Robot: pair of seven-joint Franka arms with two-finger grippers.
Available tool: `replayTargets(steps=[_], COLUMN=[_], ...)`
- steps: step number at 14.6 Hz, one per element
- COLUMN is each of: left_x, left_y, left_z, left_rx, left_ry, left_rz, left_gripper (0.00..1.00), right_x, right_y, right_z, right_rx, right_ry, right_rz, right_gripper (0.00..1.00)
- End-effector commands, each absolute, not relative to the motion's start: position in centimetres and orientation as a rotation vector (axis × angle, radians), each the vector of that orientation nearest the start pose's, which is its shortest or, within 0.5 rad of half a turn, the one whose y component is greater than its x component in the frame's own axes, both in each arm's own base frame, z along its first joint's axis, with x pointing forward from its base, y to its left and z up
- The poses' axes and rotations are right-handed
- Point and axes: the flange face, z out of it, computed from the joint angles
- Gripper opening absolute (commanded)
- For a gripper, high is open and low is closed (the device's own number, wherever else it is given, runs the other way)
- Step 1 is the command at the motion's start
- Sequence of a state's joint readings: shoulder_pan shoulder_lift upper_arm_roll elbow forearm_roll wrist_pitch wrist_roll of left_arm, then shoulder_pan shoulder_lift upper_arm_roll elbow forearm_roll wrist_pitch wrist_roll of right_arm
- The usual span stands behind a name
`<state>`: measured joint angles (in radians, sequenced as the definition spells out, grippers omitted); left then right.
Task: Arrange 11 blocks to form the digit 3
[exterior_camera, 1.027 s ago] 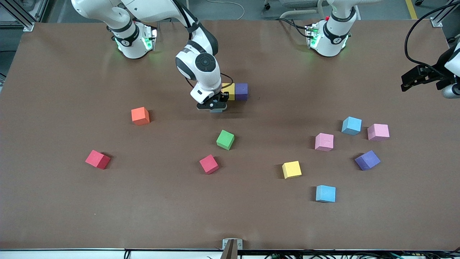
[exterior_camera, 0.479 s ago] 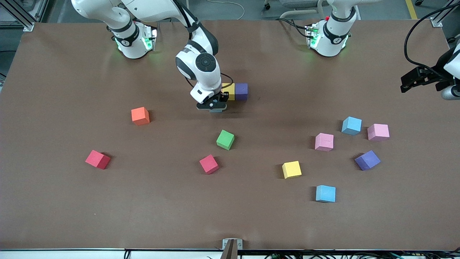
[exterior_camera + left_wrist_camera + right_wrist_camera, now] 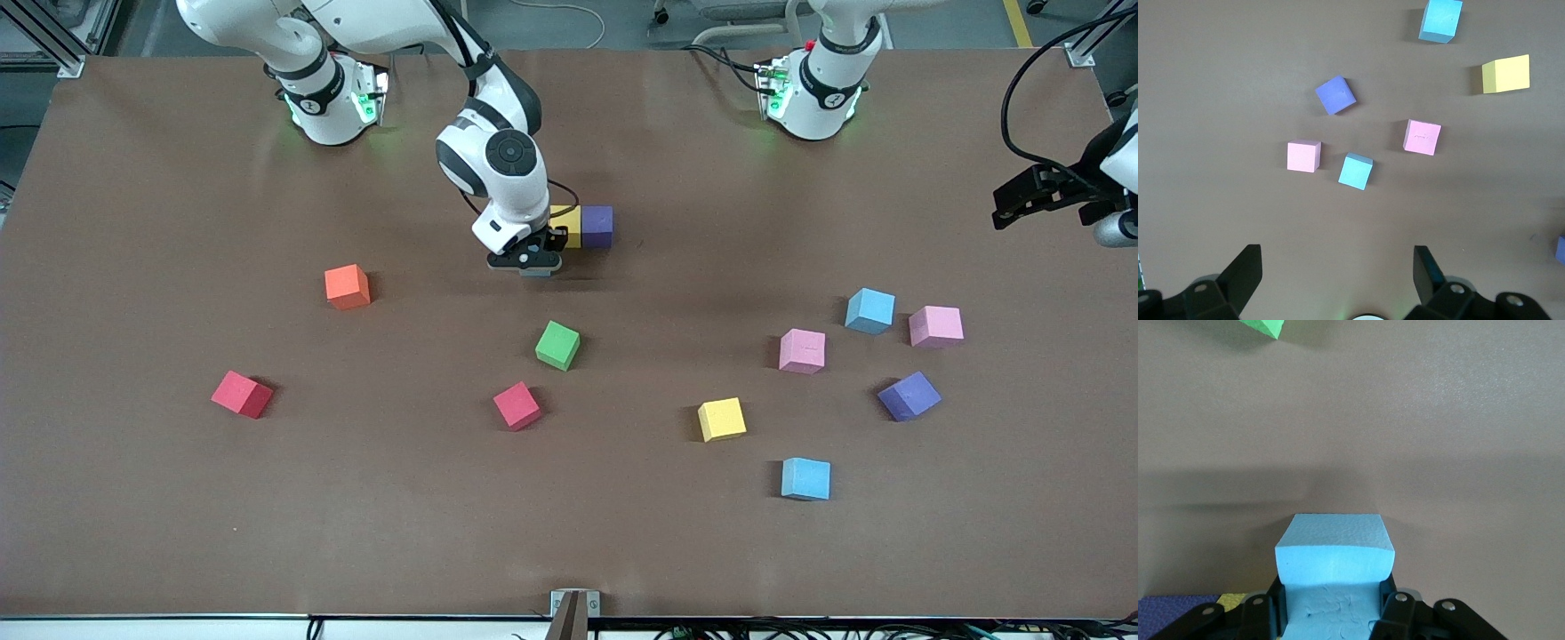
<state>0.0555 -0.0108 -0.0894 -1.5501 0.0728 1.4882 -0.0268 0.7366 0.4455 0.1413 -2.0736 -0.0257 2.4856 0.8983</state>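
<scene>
The right gripper [image 3: 1331, 613] has its jaws clamped on a light blue block [image 3: 1335, 557], held low over the desk [image 3: 178, 498] just beside the yellow block [image 3: 566, 224] and the purple block [image 3: 597, 226], which sit touching in a short row, the only start of the digit 3 so far. Over the last second this gripper has held still with the grip unchanged, so the light blue block looks to be in its final lineup beside the yellow one, probably as the third cube of the top bar. The left gripper [image 3: 1338, 283] waits high over the left arm's end of the desk, jaws wide apart and holding nothing. Loose blocks remain scattered: orange [image 3: 347, 286], green [image 3: 557, 345], two red, another yellow, two pink, two light blue and a purple.
</scene>
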Motion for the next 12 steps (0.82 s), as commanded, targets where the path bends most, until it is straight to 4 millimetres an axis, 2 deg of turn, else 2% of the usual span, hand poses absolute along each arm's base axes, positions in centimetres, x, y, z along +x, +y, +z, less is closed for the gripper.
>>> replayTargets(steps=[1,6,12], left_x=[54.4,55.1,56.2], left_y=[-0.9,-1.5,-1.7], left_z=[63.8,63.0,62.9], left_rx=[-3.081,-3.087,-3.132], left_ry=[0.02,0.041,0.035], left_rz=[0.06,0.071,0.023], left_gripper=[1.0,1.0,1.0], right_x=[37.1,37.0,37.1], right_y=[45.4,45.3,45.2], right_z=[21.5,21.2,21.1], right_rx=[-3.143,-3.148,-3.151], right_ry=[0.032,0.029,0.024], right_rz=[0.077,0.082,0.075], right_gripper=[0.07,0.09,0.19])
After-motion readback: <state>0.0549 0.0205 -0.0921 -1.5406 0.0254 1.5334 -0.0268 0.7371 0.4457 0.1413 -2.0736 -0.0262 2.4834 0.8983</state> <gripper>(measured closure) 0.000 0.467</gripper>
